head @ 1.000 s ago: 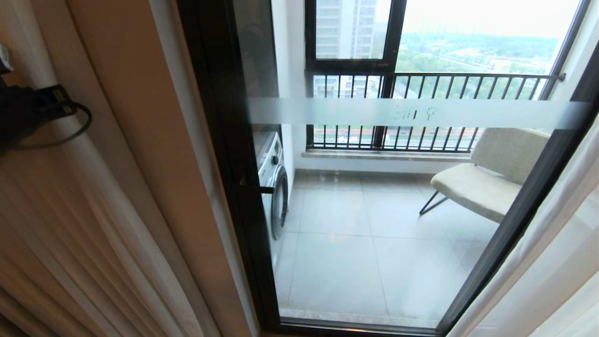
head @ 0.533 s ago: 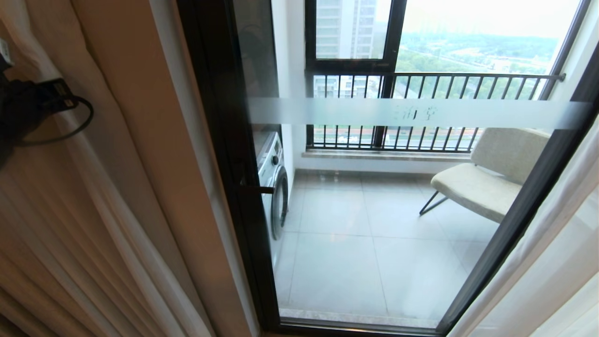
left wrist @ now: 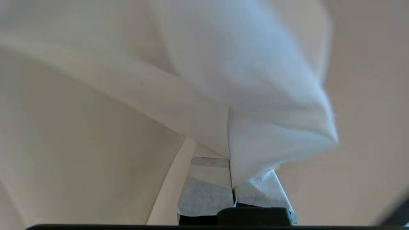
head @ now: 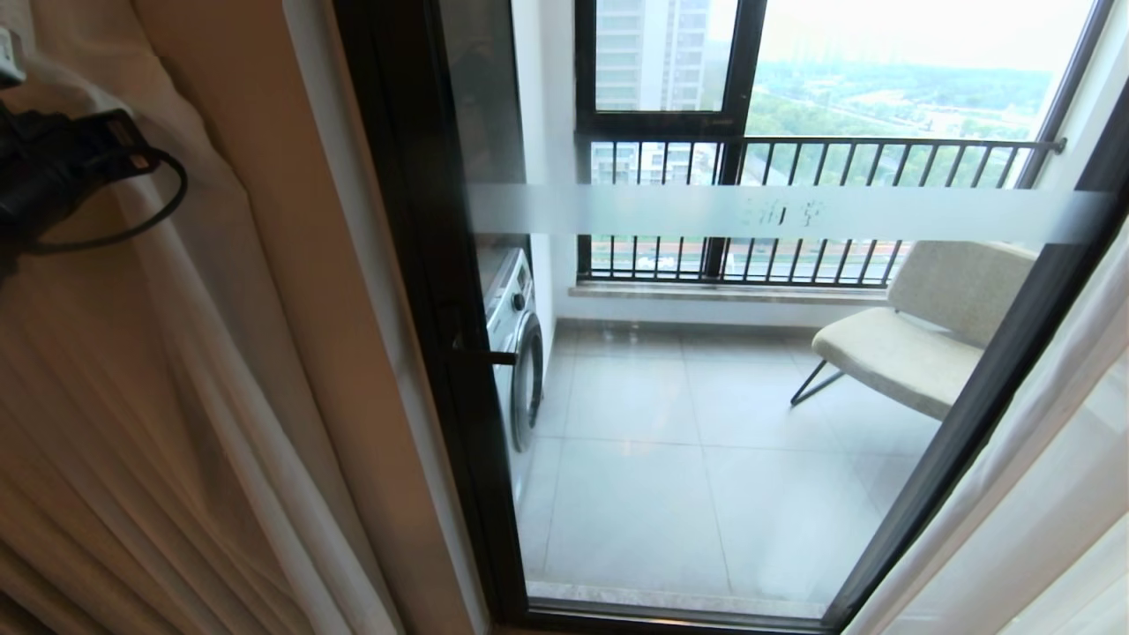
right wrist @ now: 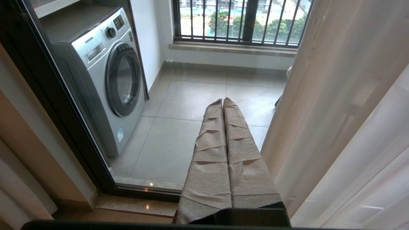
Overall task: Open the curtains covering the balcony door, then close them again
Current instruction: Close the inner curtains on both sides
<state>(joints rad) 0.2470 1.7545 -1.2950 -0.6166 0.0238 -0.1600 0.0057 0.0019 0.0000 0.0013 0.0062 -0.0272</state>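
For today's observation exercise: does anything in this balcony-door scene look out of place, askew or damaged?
Nothing looks damaged or spilled. The only irregularity is the white sheer curtain, bunched into a pinched fold between the left gripper's shut fingers, beside the balcony door.

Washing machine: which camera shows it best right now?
Right wrist view: the washing machine shows whole front, door and control panel behind the glass. Head view catches only a narrow edge beside the door frame. Left wrist view shows only curtain fabric.
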